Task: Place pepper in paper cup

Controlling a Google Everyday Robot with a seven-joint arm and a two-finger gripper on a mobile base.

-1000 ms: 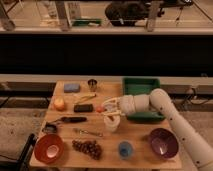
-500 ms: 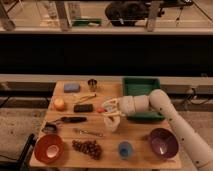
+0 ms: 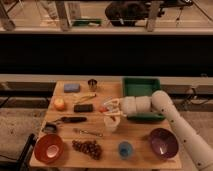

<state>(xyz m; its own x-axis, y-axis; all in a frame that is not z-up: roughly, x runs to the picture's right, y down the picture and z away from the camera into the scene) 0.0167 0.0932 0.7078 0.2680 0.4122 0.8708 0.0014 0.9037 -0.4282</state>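
1. Gripper (image 3: 111, 108): at mid-table, reached in from the right, hanging just above the paper cup. Its fingers are spread.
2. Pepper (image 3: 103, 109): a small red-orange spot at the gripper's tip, just left of and above the cup's rim. It is being let go.
3. Paper cup (image 3: 111, 123): white, upright, on the wooden table (image 3: 140, 135) directly below the gripper.
4. Risk, missed drop: the pepper sits toward the cup's left edge, not over its centre; being let go here, it might strike the rim and roll onto the table.
5. Risk, tipping: the cup is light and probably empty; a descending finger catching the rim could knock it over or push it toward the blue cup (image 3: 125, 149).
6. Risk, bridging: the pepper is small, so even laid flat it is unlikely to rest across the mouth and not fall in.
7. Nearby items: black bar (image 3: 83, 107) and round orange fruit (image 3: 59, 104) to the left; metal cup (image 3: 92, 84) and blue sponge (image 3: 71, 87) at the back; green tray (image 3: 141, 86) under the arm.
8. Front row: red bowl (image 3: 48, 147), grapes (image 3: 87, 147), purple bowl (image 3: 163, 142).
9. Obstruction: nothing stands between gripper and cup.
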